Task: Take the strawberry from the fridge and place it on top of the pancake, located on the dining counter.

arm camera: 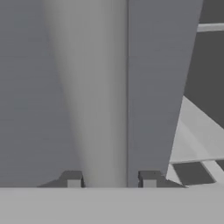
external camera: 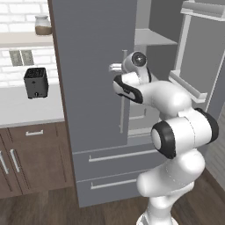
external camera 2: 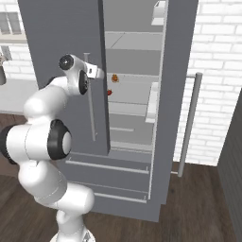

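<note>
fridge (external camera 2: 61,38) stands with its right door (external camera 2: 182,56) swung wide and its left door shut. matt grey flat fronts, long thin silver bar handles, two drawers (external camera: 116,169) with horizontal pulls below.

gripper (arm camera: 111,179) sits at the left door's vertical handle (arm camera: 103,96), the two dark tips either side of the bar. the jaws look narrowed round the handle; whether the pads actually press it, cannot tell from the hand view. in the right base view the hand (external camera 2: 92,72) is against the door's inner edge, high on the handle.

strawberry (external camera 2: 109,92): small red blob on a pale shelf inside the open compartment, below and right of the hand and just past the closed door's edge. a small orange-brown item (external camera 2: 115,78) sits farther back on the same shelf, at 12 o'clock from the berry; too small to name.

handling judgement: berry should be very light, soft, easily bruised, rounded and apt to roll or squirt out of a hard pinch. best taken across its widest middle with a gentle close, approaching level with the shelf.

surrounds: white brick wall (external camera 2: 217,42), black slotted toaster (external camera: 36,82) on a white worktop (external camera: 22,110), dark wood cupboards (external camera: 30,154) beneath, glass jar (external camera: 42,25) on a high shelf, wood-plank floor (external camera 2: 198,203).
</note>
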Controlling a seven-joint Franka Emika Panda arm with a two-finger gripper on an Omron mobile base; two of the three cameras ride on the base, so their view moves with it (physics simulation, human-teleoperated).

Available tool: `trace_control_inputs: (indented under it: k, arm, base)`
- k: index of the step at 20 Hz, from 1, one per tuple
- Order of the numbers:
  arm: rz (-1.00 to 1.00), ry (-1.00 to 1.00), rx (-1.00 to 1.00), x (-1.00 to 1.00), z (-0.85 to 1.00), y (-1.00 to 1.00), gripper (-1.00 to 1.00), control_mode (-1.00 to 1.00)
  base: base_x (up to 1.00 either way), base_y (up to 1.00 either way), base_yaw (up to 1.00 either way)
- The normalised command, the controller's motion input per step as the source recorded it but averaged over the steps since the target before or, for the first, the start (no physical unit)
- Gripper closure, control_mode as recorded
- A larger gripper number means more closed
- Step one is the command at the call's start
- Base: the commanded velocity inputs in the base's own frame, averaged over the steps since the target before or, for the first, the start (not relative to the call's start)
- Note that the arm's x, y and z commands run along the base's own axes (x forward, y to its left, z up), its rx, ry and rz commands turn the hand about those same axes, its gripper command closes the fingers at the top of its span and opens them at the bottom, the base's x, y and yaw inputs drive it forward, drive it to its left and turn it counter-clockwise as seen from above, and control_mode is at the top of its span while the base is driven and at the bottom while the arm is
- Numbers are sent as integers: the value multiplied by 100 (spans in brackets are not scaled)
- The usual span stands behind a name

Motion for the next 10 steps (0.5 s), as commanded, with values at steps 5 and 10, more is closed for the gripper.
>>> trace_control_inputs:
  k: [5,10]
  arm:
    - [-3,-3,0,-5,0,0,100,-100]
    - [-14,1,-2,-45,0,2,100,-100]
  base:
    - [0,0,0]
    - [0,0,0]
